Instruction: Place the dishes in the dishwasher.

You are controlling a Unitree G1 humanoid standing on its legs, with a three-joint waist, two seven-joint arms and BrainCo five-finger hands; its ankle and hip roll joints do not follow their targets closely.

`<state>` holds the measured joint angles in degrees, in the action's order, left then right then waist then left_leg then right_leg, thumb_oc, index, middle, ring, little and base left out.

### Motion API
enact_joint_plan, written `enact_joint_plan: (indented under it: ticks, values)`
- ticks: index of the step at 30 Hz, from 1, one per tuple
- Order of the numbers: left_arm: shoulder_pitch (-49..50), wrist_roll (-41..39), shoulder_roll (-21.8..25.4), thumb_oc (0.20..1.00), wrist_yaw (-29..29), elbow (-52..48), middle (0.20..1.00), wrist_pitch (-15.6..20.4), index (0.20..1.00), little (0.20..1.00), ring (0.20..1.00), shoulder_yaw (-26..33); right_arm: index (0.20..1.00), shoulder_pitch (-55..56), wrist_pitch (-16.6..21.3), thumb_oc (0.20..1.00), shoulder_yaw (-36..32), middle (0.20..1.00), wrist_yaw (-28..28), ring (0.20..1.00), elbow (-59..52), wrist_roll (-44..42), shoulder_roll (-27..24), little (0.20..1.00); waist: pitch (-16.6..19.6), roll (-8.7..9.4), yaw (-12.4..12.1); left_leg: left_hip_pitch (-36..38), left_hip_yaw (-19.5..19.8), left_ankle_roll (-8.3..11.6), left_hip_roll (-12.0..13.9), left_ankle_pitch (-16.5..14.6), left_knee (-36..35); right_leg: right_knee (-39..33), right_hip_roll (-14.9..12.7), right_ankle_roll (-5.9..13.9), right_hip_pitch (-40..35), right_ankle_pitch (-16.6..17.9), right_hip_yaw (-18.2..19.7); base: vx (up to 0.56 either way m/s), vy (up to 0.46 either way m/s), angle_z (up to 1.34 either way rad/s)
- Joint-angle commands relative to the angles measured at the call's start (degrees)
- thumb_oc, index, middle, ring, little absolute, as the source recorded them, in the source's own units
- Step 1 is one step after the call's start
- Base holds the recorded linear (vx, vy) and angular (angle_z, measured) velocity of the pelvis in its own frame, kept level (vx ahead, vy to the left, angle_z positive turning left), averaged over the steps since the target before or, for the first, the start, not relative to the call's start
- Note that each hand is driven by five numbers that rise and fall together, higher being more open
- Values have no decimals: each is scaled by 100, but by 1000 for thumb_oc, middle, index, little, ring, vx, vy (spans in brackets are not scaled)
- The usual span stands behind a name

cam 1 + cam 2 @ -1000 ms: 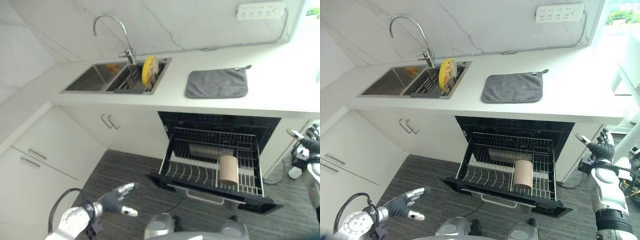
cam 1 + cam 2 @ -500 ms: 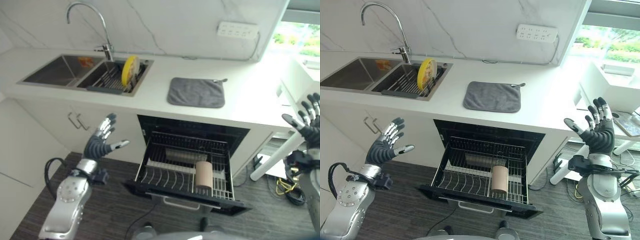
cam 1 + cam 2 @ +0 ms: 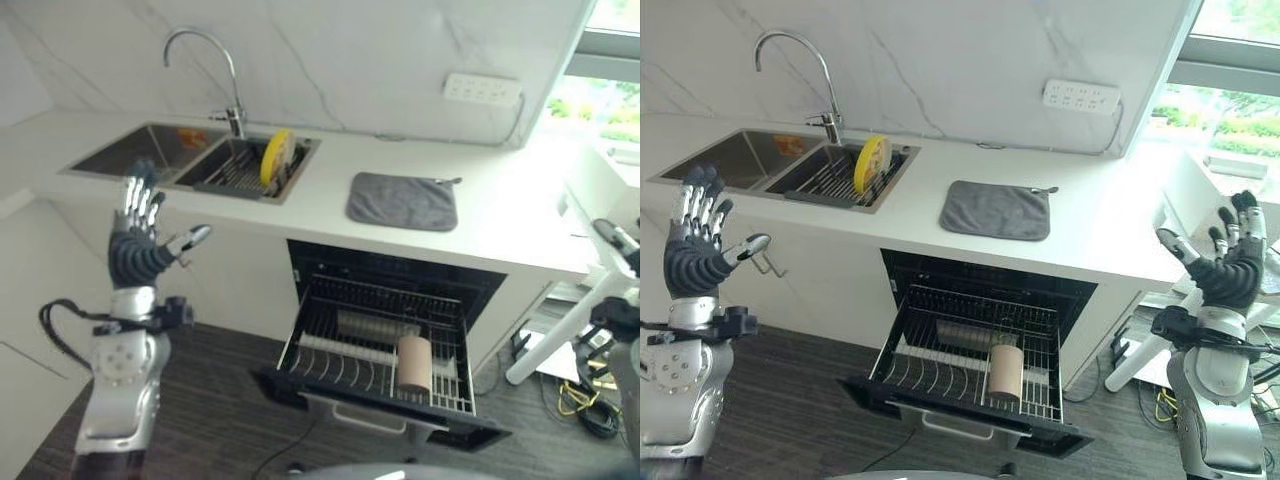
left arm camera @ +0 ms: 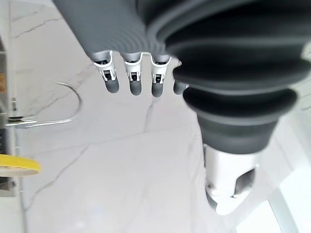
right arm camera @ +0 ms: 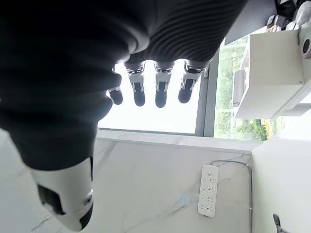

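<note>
- Both hands raised higher than half a second ago; left hand [image 3: 695, 250] now up level with the sink front, right hand [image 3: 1230, 270] up beside the tabletop's far right end
- left hand: fingers straight and spread, thumb out, holding nothing
- right hand: fingers straight, spread, empty
- yellow plate [image 3: 872, 166] stands on edge in the rack inside the sink [image 3: 740, 160], right basin, just right of the faucet [image 3: 800, 65]
- dishwasher [image 3: 980, 350] below the tabletop [image 3: 1110, 235], right of the sink; door down, wire rack pulled out
- tan cup [image 3: 1005, 372] lying on its side in that rack, toward its front right
- grey cloth [image 3: 997, 210] flat on the tabletop, right of the sink, above the dishwasher
- white power strip [image 3: 1081, 96] on the wall behind the cloth
</note>
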<state>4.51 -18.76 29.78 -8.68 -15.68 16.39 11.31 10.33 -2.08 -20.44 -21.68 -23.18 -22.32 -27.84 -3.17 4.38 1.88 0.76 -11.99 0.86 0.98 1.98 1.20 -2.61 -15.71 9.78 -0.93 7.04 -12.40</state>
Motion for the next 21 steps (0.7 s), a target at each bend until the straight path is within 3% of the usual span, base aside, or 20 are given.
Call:
enact_joint_plan:
  ticks: [1,3,4,6,7,10,11,12,13,14,15,16,17,19,21]
  values:
    - [-144,-69,231,1000,232,-372,1000,168,1000,1000,1000,208,1000,-482,206,1000,-80,1000,-6,1000,-254,169,-159,1000,-213,-342,67,677,-59,119,-42,-294,-620,508,154,172,-204,551,-370,-130,290,-12]
    - [-200,-72,334,1000,317,-336,1000,164,1000,1000,1000,213,1000,-554,101,1000,-33,1000,76,1000,-222,176,-139,1000,-221,-388,-3,605,-213,94,-38,-247,-620,1015,219,159,-134,438,-776,-133,269,-13]
    - [-248,-122,406,1000,304,-281,1000,170,1000,1000,1000,198,1000,-626,63,1000,5,1000,79,1000,-176,163,-189,1000,-227,-415,-4,597,-209,65,-38,-256,-620,1379,414,118,-119,192,-768,-123,210,-24]
    - [-368,-208,505,1000,274,-133,1000,183,1000,1000,1000,141,1000,-719,155,1000,16,1000,59,1000,-34,83,-289,1000,-240,-421,78,551,-137,2,-86,-171,-620,1795,949,6,-2,-28,-385,-111,166,-49]
    - [-449,-275,410,1000,251,-45,1000,172,1000,1000,1000,19,1000,-744,297,1000,-33,1000,90,1000,72,92,-300,1000,-219,-386,131,555,-27,-42,-215,-157,-620,1858,1371,-39,115,-61,-210,-82,111,-27]
    - [-382,-134,154,1000,384,-71,1000,70,1000,1000,1000,21,1000,-538,489,1000,-182,1000,241,1000,89,-47,-284,1000,-172,-325,165,715,-133,-86,-342,-234,-620,1406,1308,-135,46,-142,-602,-13,-4,52]
    - [-304,-184,150,1000,456,-71,1000,86,1000,1000,1000,28,1000,-466,451,1000,-236,1000,235,1000,48,-110,-342,1000,-196,-345,215,823,-174,-58,-358,-215,-620,1407,1338,-139,60,-111,-584,8,-17,52]
    - [-204,-338,184,1000,597,-106,1000,140,1000,1000,1000,54,1000,-380,438,1000,-320,1000,292,1000,22,-206,-429,1000,-239,-408,277,936,-369,50,-341,-116,-561,1350,1402,-227,28,-300,-613,9,-54,48]
    - [-151,-338,147,1000,672,-145,1000,190,1000,1000,1000,5,1000,-349,447,1000,-326,1000,290,1000,55,-157,-495,1000,-377,-403,241,658,-353,447,-152,373,507,1100,1498,-510,-293,-721,-565,-25,-38,62]
    - [-77,-255,97,1000,639,-206,1000,220,1000,1000,1000,-41,1000,-380,416,1000,-319,1000,292,1000,88,-142,-560,1000,-503,-307,178,140,-154,777,12,939,1469,817,1456,-675,-528,-830,-397,-47,-12,71]
    - [-25,-247,69,1000,572,-275,1000,150,1000,1000,1000,-55,1000,-436,325,1000,-325,1000,329,1000,114,-149,-630,1000,-547,-221,138,-208,4,897,144,1038,1906,648,1361,-730,-636,-813,-308,-72,131,45]
    - [-8,-349,52,1000,491,-307,1000,89,1000,1000,1000,-60,1000,-518,265,1000,-314,1000,411,1000,159,-162,-700,1000,-535,-169,152,-351,-85,926,470,960,1970,512,1285,-749,-706,-799,-305,-21,342,-1]
    - [-23,-434,0,1000,467,-322,1000,154,1000,1000,1000,-50,1000,-615,254,1000,-315,1000,479,1000,196,-235,-779,1000,-503,-106,141,-176,-288,875,990,871,1453,279,1177,-697,-782,-700,-249,27,400,-61]
    - [-26,-422,-29,1000,375,-377,1000,223,1000,1000,1000,-61,1000,-618,316,1000,-326,1000,543,1000,198,-240,-787,1000,-420,-123,175,69,-305,827,1346,940,683,91,1117,-631,-789,-618,-177,96,476,-61]
    - [-13,-365,-92,1000,198,-376,1000,285,1000,1000,1000,-100,1000,-666,370,1000,-301,1000,585,1000,180,-223,-888,1000,-283,-236,152,408,158,925,1691,1259,-494,-1,1003,-533,-770,-622,100,197,670,-40]
